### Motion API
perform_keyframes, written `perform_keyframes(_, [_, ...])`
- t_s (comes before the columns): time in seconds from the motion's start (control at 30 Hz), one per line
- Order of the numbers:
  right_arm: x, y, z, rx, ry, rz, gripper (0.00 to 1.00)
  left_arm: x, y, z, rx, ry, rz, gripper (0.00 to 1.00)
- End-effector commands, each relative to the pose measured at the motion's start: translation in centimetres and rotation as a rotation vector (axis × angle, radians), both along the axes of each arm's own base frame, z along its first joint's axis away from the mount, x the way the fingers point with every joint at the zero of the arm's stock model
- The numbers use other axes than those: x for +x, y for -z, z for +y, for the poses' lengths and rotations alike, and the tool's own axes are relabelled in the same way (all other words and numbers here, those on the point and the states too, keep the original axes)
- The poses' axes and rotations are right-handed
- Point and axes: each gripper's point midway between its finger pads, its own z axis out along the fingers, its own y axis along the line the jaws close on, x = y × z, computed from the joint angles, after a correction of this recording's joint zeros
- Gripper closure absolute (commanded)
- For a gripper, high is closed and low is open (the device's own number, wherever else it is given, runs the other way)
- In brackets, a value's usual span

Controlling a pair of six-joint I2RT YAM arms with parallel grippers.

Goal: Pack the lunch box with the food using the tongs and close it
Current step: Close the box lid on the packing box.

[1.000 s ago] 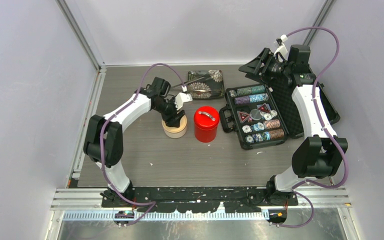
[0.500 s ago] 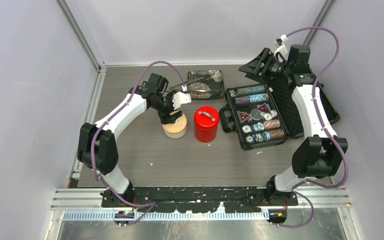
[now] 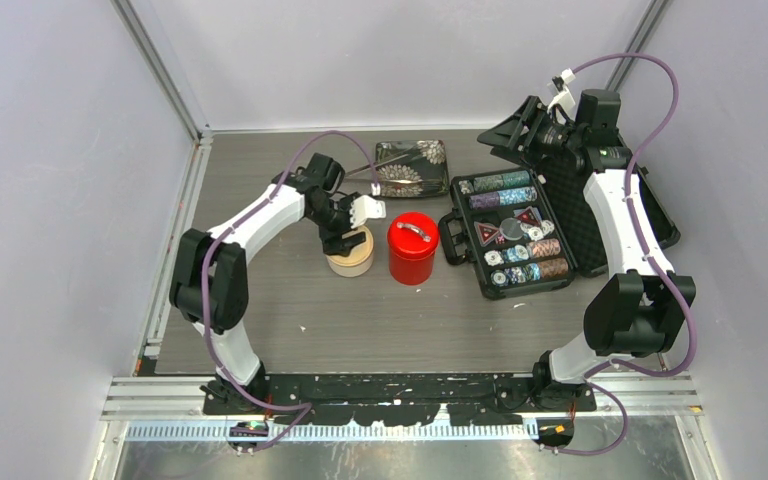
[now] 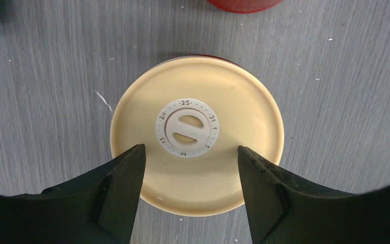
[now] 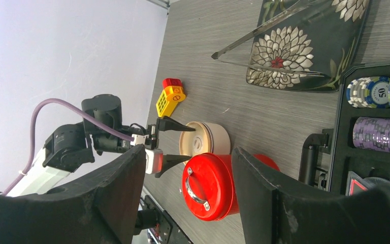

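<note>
The lunch box stands as two closed pieces near the middle of the table (image 3: 360, 330). The cream tub (image 3: 350, 255) is toward the left edge, and the red canister (image 3: 412, 247) is just beside it on its right, not touching. Both wear their lids, and no food shows in any view, so it is probably packed inside already.

The left gripper (image 4: 190, 150) hangs at a tilt over the tub's beige lid (image 4: 233, 117). Its jaws are spread and hold nothing, one finger on each side of the small dial (image 4: 187, 128) at the lid's centre. That centred pose suits pressing or seating the lid. Whether the tips touch the lid cannot be told.

The tongs (image 5: 233, 43) lie across the dark flowered tray (image 3: 425, 183) at the far edge, behind the two containers. They are parked within reach but clear of the lids, which fits the picking being finished.

A yellow-and-red block (image 5: 168, 99) sits on the left side of the tub.

The open poker-chip case (image 3: 515, 235) fills the right side of the table. Over its far end the right gripper (image 5: 188, 149) is raised, jaws apart and empty, apparently held out of the left arm's way.
</note>
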Motion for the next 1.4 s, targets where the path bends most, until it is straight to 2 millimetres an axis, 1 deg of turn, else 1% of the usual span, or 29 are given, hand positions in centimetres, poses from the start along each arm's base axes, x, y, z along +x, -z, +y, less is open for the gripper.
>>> perform_keyframes(0.0, [-0.7, -2.4, -0.2, -0.028, -0.001, -0.093, 0.33, -4.3, 2.8, 0.8, 0.039, 0.013, 0.214, 0.32])
perform_keyframes(0.1, [-0.7, -2.5, -0.2, -0.033, 0.0, -0.097, 0.33, -5.0, 4.2, 1.2, 0.069, -0.005, 0.256, 0.33])
perform_keyframes(0.23, [-0.6, -2.4, -0.3, -0.035, 0.004, -0.095, 0.33, -4.7, 5.7, 2.4, 0.138, -0.046, 0.249, 0.33])
perform_keyframes(0.47, [-0.4, -2.5, -0.3, -0.033, 0.004, -0.095, 0.33, -4.6, 6.9, 2.9, 0.171, -0.068, 0.229, 0.33])
perform_keyframes(0.63, [-0.4, -2.4, -0.3, -0.037, 0.001, -0.092, 0.33, -4.4, 7.8, 3.3, 0.236, -0.057, 0.204, 0.33])
perform_keyframes(0.77, [-0.4, -2.4, -0.3, -0.04, -0.002, -0.088, 0.33, -4.7, 8.0, 3.4, 0.268, -0.049, 0.218, 0.33])
perform_keyframes(1.1, [0.1, -2.6, -0.3, -0.041, -0.013, -0.095, 0.33, -6.7, 7.9, 2.6, 0.241, -0.044, 0.365, 0.33])
perform_keyframes(1.2, [0.1, -2.6, -0.3, -0.044, -0.017, -0.095, 0.33, -6.7, 8.1, 2.5, 0.233, -0.056, 0.368, 0.33])
perform_keyframes(1.37, [0.1, -2.5, -0.2, -0.043, -0.017, -0.092, 0.33, -6.2, 7.9, 1.9, 0.18, -0.093, 0.317, 0.32])
